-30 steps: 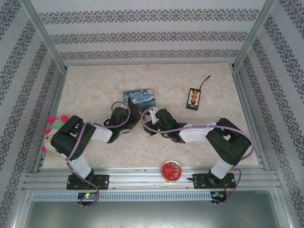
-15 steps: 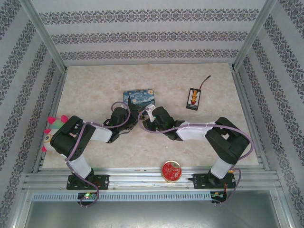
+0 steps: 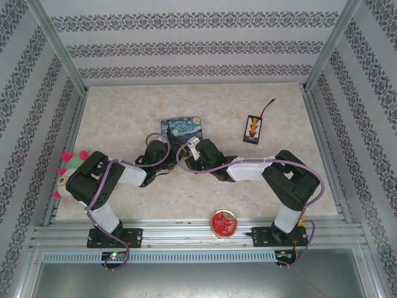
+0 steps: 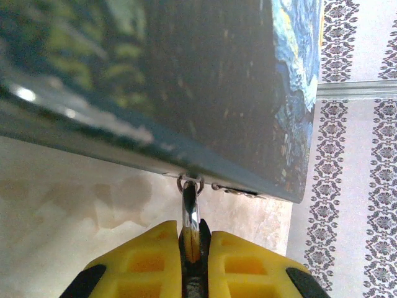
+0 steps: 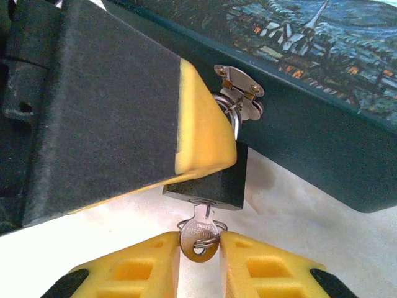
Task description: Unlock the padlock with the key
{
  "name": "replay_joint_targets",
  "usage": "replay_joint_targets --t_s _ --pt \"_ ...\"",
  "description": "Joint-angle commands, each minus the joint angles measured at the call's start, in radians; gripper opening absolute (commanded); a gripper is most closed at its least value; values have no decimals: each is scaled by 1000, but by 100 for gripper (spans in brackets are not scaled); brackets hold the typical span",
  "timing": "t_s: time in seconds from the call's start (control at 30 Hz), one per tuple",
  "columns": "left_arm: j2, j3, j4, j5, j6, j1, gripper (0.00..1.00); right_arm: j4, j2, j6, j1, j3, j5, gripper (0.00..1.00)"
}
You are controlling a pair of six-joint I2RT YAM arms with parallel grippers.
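The small dark padlock (image 5: pixel 217 184) hangs by its silvery shackle (image 4: pixel 190 205) from the hasp (image 5: pixel 239 93) on the front of the starry-night tin (image 3: pixel 183 129). My left gripper (image 4: pixel 194 234) is shut on the padlock body; one of its yellow pads (image 5: pixel 201 124) covers the lock's upper part in the right wrist view. The silver key (image 5: pixel 200 231) sits in the keyhole at the lock's bottom, its small wire ring through the head. My right gripper (image 5: pixel 200 242) is part open around the key head, a yellow pad on each side. In the top view both grippers meet just in front of the tin.
A black remote-like card (image 3: pixel 253 128) with a cord lies at the back right of the marble table (image 3: pixel 124 112). A red round lid (image 3: pixel 224 223) sits at the near edge between the bases. A plush toy (image 3: pixel 67 167) rests at the left rail.
My right gripper has shifted a little left, toward the left gripper and the padlock, and its wrist has turned. The left arm and the tin have stayed put.
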Motion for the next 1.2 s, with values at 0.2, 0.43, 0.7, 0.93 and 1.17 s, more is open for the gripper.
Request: replay_joint_targets --t_s 0.2,0.43,0.7,0.93,1.17 --pt "-12 2 13 29 -3 8 0 -13 41 -46 13 46 -28 25" --pt "-16 4 10 41 -3 7 0 -10 34 -39 11 40 -34 24" --pt "-23 -1 -5 33 3 9 0 1 -83 -30 -17 -29 -33 24" --pt "-14 3 1 36 -4 9 0 -7 -117 -42 -21 -75 -49 23" --pt "-8 10 -1 44 -8 10 0 -20 -67 -57 -7 -36 -58 24"
